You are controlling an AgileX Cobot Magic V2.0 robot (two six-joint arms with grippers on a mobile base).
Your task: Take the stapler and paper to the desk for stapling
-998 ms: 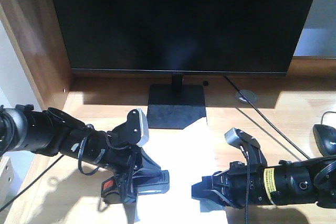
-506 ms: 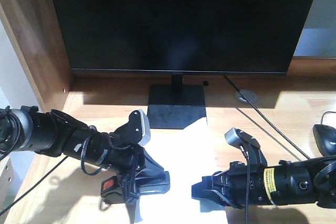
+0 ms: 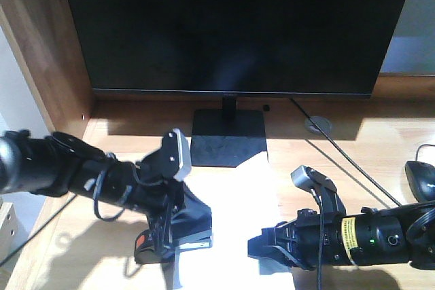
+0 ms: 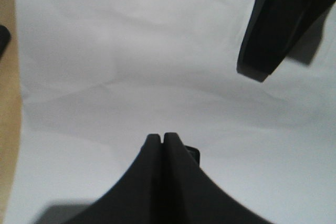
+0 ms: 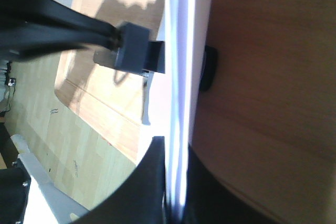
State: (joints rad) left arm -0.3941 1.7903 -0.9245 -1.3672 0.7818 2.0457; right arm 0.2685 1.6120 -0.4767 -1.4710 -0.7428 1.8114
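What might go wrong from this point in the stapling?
The right gripper pinches the paper only at its near edge, so a tug may tear or slide it. The stapler under the left gripper sits at the sheet's left edge; a small shift might staple off the paper.

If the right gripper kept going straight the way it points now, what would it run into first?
Probably the left gripper. The right gripper, shut on the paper, points at it across a short gap; depth is unclear.
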